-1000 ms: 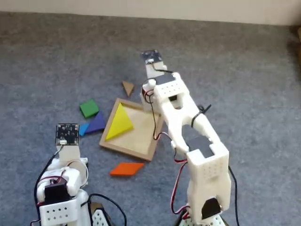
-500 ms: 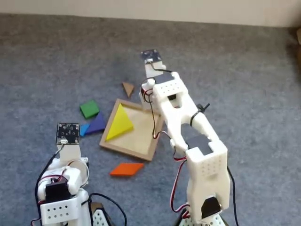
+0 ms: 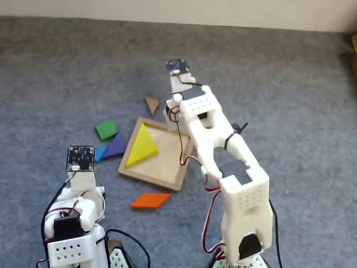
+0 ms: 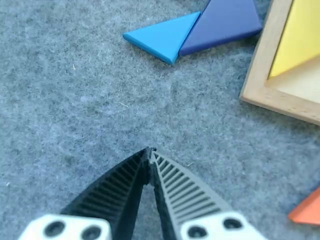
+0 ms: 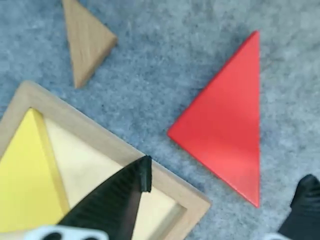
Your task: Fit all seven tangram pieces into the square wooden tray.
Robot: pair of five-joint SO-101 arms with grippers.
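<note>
Right end effector (image 5: 225, 181) has its fingers (image 5: 120, 200) spread, one over the rim of the wooden tray (image 5: 90, 132), the other past the red triangle (image 5: 230, 125) lying on the tabletop (image 3: 290, 84) just outside that corner. Left end effector (image 4: 150, 152) is pinched together on nothing above bare tabletop, near the touching light blue triangle (image 4: 162, 37) and dark blue triangle (image 4: 225, 20) beside the tray. Inside the tray lies the yellow triangle (image 3: 142, 145); the wooden triangle (image 3: 151, 104), green square (image 3: 105, 128) and orange parallelogram (image 3: 150, 200) lie outside.
</note>
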